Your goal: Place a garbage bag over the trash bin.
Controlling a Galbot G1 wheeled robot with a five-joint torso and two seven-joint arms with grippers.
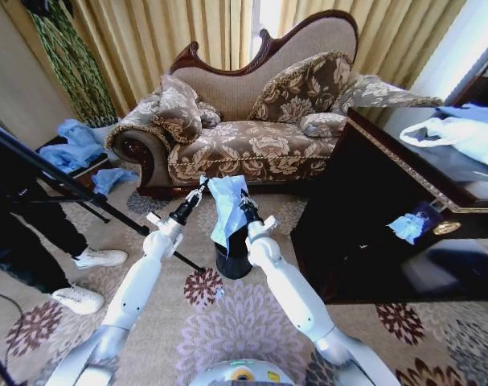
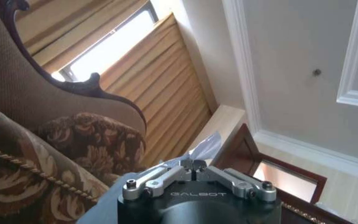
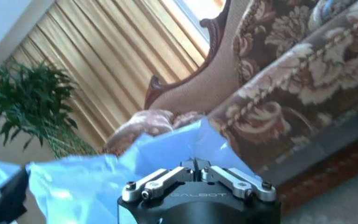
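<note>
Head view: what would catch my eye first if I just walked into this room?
Two white arms hold a light-blue garbage bag up between them, the left gripper and right gripper each pinching an edge. The small black trash bin stands just under it on the patterned carpet, before an ornate floral sofa.

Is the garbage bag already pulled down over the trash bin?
Not yet. The garbage bag hangs bunched between the left gripper and right gripper, above the upright trash bin.
</note>
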